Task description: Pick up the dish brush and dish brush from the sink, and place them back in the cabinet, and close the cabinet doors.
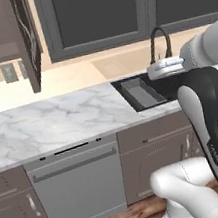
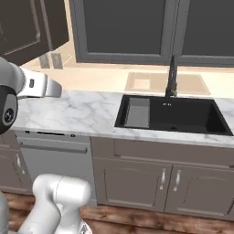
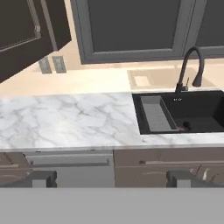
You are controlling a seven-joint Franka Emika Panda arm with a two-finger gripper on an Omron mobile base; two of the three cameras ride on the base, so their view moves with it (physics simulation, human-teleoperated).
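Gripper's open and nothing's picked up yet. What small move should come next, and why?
Probably swing the hand right and down toward the sink. The open gripper hangs empty, short of the marble counter, while a small dark thing, maybe a brush, lies by the grey rack. The cabinet door stands open.

We see a white marble counter (image 1: 48, 127) running along the wall, veined in grey. Beneath it we note a grey dishwasher (image 1: 76, 188) with a long bar handle, flanked by grey-brown low cabinets (image 2: 155, 180) with short silver handles. Above the counter we find a dark-panelled window frame (image 3: 131, 30) on the cream wall, two grey wall outlets (image 3: 52, 64) just left of it, and a wooden floor (image 2: 151, 221) below.
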